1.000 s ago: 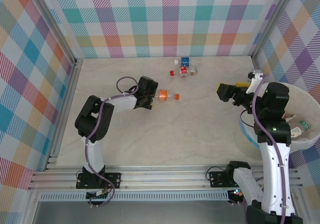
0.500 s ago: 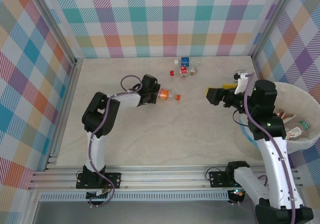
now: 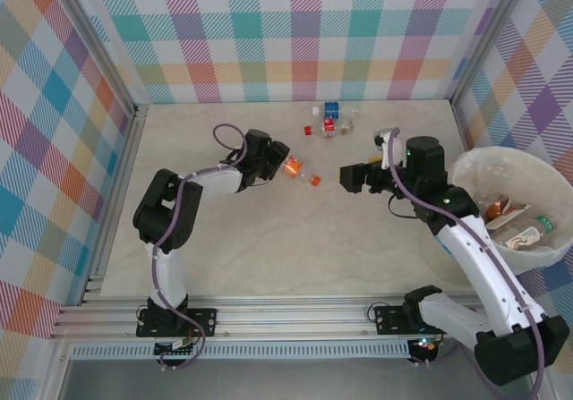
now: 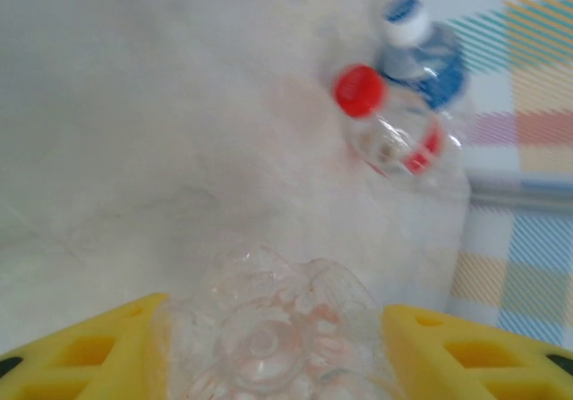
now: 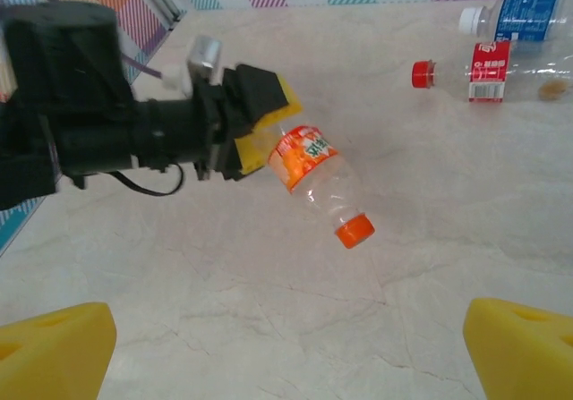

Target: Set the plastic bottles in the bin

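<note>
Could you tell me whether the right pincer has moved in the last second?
Yes. The right pincer has swung left, away from the bin and toward the orange bottle.

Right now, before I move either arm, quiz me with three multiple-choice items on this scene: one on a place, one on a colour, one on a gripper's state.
1. Where is the bin?
A. on the far right
B. in the far left corner
C. between the two arms

2. What colour is the cap of the bottle held by the left gripper?
A. red
B. orange
C. blue

3. What state is the right gripper in?
A. shut on a bottle
B. shut on nothing
C. open, holding nothing

Answers:
1 A: the top view shows it at the right edge.
2 B: the right wrist view shows an orange cap on the gripped bottle.
3 C: its yellow fingers stand wide apart with nothing between them.
</note>
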You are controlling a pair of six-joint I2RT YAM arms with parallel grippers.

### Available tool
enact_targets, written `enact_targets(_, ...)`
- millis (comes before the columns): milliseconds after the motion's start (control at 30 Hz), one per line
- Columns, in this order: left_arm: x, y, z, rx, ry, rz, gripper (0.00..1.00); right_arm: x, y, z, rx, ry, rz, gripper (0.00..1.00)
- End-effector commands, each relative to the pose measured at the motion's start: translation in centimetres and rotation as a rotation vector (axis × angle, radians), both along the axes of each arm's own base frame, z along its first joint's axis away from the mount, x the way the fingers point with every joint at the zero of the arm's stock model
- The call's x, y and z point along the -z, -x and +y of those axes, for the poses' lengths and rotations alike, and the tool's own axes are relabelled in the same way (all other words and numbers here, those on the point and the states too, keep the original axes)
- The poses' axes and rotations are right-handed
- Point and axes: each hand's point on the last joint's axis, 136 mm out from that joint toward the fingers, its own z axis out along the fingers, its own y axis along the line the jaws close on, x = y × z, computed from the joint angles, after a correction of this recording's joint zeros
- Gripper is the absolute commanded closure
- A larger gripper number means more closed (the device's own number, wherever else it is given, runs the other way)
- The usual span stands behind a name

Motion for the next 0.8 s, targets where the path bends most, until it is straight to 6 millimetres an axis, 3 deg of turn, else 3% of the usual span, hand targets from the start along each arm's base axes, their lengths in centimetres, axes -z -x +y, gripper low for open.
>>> enact_targets(0,-4.5,2.5,-1.3,0.220,-0.013,-0.123,0.45,-0.9,-2.0,1.7,0.000,-0.104,-0.023,0.00)
enact_targets(167,-10.3,6.1,-3.3,0.463,0.040,-0.311,0.43,1.2,-2.4,6.1,-0.160,-0.054,0.019,0.00)
enact_targets(267,-12.4,7.6,-3.0,0.515,-0.001,-0.382,0.43,2.0,-2.8,7.7,-0.201,-0.051,0.052,0.00)
enact_targets(367,-13.7,8.6,-2.0,0.512,-0.055,-0.440,0.43,1.9,-2.9,9.3,-0.249,-0.087,0.056,0.00)
enact_targets(633,-16.2,10.6,-1.7,0.559,-0.043,-0.494,0.44,0.8,-3.1,13.0,-0.368,-0.175,0.035,0.00)
enact_targets(767,-16.4,10.8,-1.7,0.565,-0.049,-0.497,0.45,0.6,-2.6,14.2,-0.417,-0.198,0.046,0.08)
